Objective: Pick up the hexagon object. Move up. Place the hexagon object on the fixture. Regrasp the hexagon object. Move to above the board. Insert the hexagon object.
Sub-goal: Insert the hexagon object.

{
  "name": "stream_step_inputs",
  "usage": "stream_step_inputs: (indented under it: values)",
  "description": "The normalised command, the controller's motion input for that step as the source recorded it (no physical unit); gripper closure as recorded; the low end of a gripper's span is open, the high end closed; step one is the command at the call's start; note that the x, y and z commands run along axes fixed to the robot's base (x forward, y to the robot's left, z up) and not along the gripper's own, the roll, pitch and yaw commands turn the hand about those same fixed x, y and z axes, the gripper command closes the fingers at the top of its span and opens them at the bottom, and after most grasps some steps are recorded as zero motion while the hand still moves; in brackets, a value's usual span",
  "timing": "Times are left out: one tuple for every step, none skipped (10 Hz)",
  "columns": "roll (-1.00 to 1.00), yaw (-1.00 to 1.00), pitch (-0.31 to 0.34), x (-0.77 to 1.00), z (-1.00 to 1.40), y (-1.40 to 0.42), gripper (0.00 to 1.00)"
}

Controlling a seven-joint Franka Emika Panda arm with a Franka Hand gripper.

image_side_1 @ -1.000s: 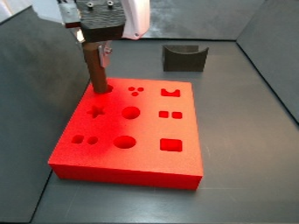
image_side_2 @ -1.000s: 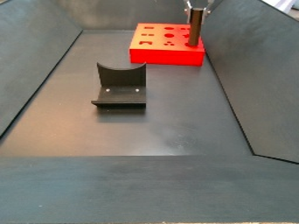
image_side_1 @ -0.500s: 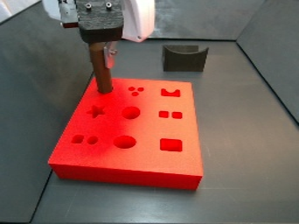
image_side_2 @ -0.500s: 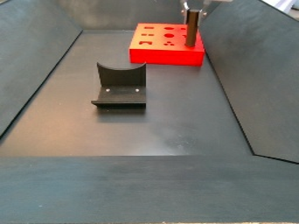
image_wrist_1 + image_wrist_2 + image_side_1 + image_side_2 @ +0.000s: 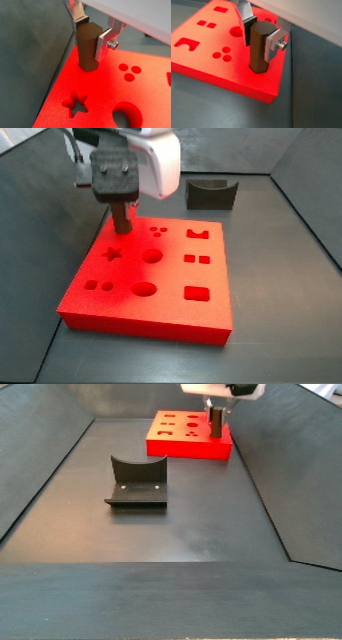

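The hexagon object (image 5: pixel 85 50), a dark reddish-brown hexagonal peg, stands upright with its lower end in a hole near a corner of the red board (image 5: pixel 100 95). My gripper (image 5: pixel 91 36) is shut on the peg's upper part, one silver finger on each side. Both wrist views show this, with the peg (image 5: pixel 258 50) close to the board's edge (image 5: pixel 238 75). In both side views the gripper (image 5: pixel 118 190) (image 5: pixel 218 406) sits low over the board (image 5: pixel 170 313) (image 5: pixel 187 449), and only a short length of peg (image 5: pixel 122 221) (image 5: pixel 215 424) shows below it.
The fixture (image 5: pixel 210 194) (image 5: pixel 136 482), a dark block with a curved notch, stands on the dark floor apart from the board. The board has star, round, square and dot holes (image 5: pixel 150 257). Dark bin walls (image 5: pixel 54 464) surround the floor.
The gripper has come down with the peg. The peg has sunk deeper into the board's corner hole, so less of it shows above the red surface.
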Motion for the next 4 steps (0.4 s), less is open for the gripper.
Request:
stream_step_inputs:
  values:
    - [-0.04, 0.0, -0.069, -0.04, 0.0, 0.0, 1.0]
    - [0.0, 0.0, -0.026, -0.01, 0.0, 0.0, 1.0]
    - [0.0, 0.0, -0.023, -0.03, 0.0, 0.0, 1.0]
    - [0.0, 0.0, 0.0, 0.0, 0.0, 0.01, 1.0]
